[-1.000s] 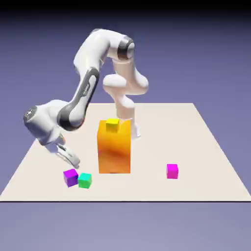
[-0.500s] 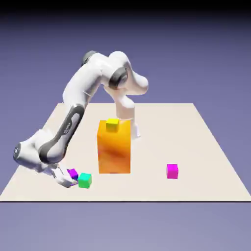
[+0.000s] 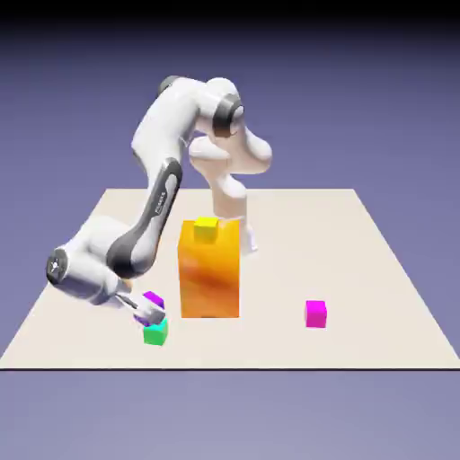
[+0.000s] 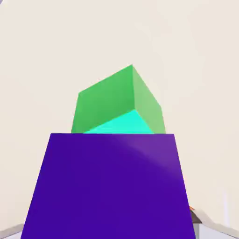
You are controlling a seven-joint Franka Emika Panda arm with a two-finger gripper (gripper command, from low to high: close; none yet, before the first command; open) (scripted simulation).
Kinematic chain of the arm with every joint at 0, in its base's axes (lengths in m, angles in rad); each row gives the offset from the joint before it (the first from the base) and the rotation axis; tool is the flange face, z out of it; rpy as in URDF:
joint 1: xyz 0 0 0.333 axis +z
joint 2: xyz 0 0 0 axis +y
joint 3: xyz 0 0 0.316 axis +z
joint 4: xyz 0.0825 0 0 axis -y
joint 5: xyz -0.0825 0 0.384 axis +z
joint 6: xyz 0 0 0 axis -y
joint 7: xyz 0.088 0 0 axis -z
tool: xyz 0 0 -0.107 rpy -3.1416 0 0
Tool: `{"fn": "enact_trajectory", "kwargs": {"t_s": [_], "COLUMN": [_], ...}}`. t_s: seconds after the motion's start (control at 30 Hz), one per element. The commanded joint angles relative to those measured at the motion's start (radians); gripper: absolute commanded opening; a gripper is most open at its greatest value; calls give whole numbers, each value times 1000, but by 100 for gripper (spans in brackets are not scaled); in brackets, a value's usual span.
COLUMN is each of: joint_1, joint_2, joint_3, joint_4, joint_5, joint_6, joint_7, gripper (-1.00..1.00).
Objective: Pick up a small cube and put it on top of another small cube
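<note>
Near the bench's front edge, toward the exterior view's left, the tool is closed on the purple cube, carrying it clear of the bench just above the green cube. In the hand view the purple cube fills the lower frame between the fingers, with the green cube on the bench beyond it. An orange block with a yellow cube on top stands just beside them, and a magenta cube lies well apart toward the exterior view's right.
</note>
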Motion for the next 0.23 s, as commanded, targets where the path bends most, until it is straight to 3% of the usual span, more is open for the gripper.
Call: {"fn": "enact_trajectory", "kwargs": {"t_s": [0.0,0.2], "joint_1": [0,-26], "joint_2": [0,-14], "joint_3": [0,-17], "joint_4": [0,147], "joint_5": [-2,-29], "joint_6": [0,-155], "joint_7": [0,25], "gripper": [100,100]}}
